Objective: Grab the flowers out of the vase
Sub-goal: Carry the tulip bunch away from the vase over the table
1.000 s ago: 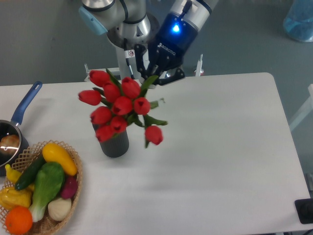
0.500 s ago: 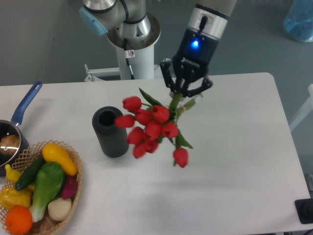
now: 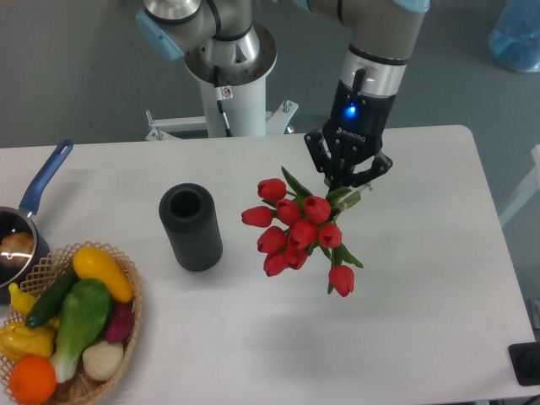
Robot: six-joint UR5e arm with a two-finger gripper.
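The flowers [image 3: 299,232], a bunch of red tulip buds with green stems and leaves, hang clear of the vase, held by their stems. My gripper [image 3: 346,183] is shut on the stems at the bunch's upper right, above the table's middle. The vase [image 3: 191,226], a dark ribbed cylinder with an open round mouth, stands upright and empty to the left of the flowers, well apart from them.
A wicker basket [image 3: 126,325] of vegetables and fruit sits at the front left corner. A blue-handled saucepan [image 3: 25,219] stands at the left edge. The robot's base column [image 3: 228,80] rises behind the table. A dark object [image 3: 526,363] is at the right front edge.
The flowers have come out of the vase. My gripper has carried them to the right, away from the vase, which has stayed upright in place.
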